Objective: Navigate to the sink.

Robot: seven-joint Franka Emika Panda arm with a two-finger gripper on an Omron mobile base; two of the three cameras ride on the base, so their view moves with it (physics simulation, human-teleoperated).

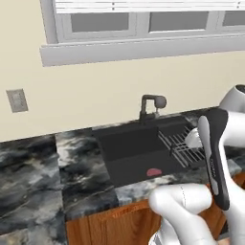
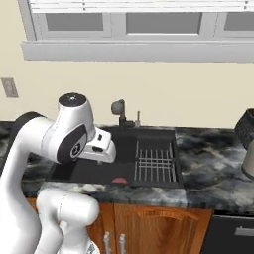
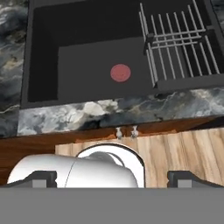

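Observation:
The sink (image 1: 134, 148) is a wide matte black basin sunk into the marbled countertop (image 1: 33, 167), right in front of the base. A dark curved faucet (image 1: 152, 106) stands at its back rim, and a wire dish rack (image 1: 184, 146) fills its right part. A red drain disc (image 3: 120, 72) lies on the basin floor. From the right base, the sink (image 2: 89, 171), faucet (image 2: 120, 111) and rack (image 2: 155, 161) sit centred. My hand hangs over the sink's front edge and looks down into the basin (image 3: 83, 57). The gripper (image 3: 116, 178) is open, its fingertips (image 3: 43, 177) wide apart with nothing between them.
Wooden cabinet doors (image 2: 149, 223) with small handles run below the counter, with a dark appliance front (image 2: 233, 233) at the lower right. A dark round object (image 2: 246, 130) stands on the counter right of the sink. A wall outlet (image 1: 17, 100) and a window sill (image 1: 143, 50) are behind.

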